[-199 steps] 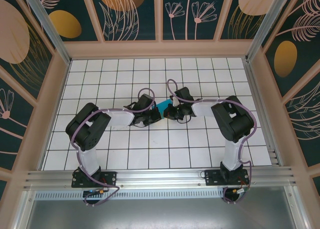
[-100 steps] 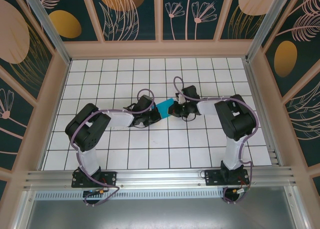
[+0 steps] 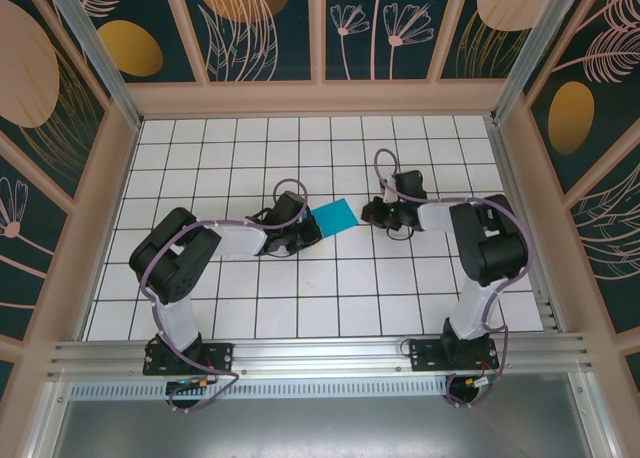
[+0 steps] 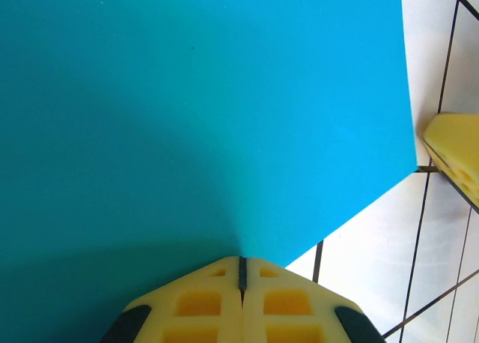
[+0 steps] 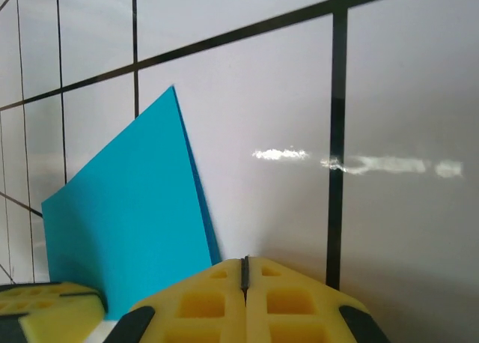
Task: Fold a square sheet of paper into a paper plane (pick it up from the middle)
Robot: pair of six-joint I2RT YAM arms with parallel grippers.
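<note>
Thin bright cyan-blue square sheet of paper (image 3: 335, 215), mid-table on the white gridded tabletop (image 3: 300, 308). The left gripper (image 3: 314, 231) is resting closed on its left part, holding it down. The right gripper (image 3: 368, 215), closed and empty, sits just beside it, probably ready to press a crease.

- Table (image 3: 300, 308): glossy white tiles in a black grid.
- Walls (image 3: 270, 28): dark teal panels on three sides, with gold ovals and thin pink drawings of leaves and flowers.
- Frame (image 3: 320, 98): pale peach strips between the panels and a ledge around the table.
- Posts (image 3: 85, 38): slanted silver metal at the back corners.
- Rail (image 3: 320, 356): ribbed aluminium along the near edge, with a grey sheet (image 3: 320, 428) below it.
- Glare (image 5: 359, 163): a bright streak of light on one tile.
</note>
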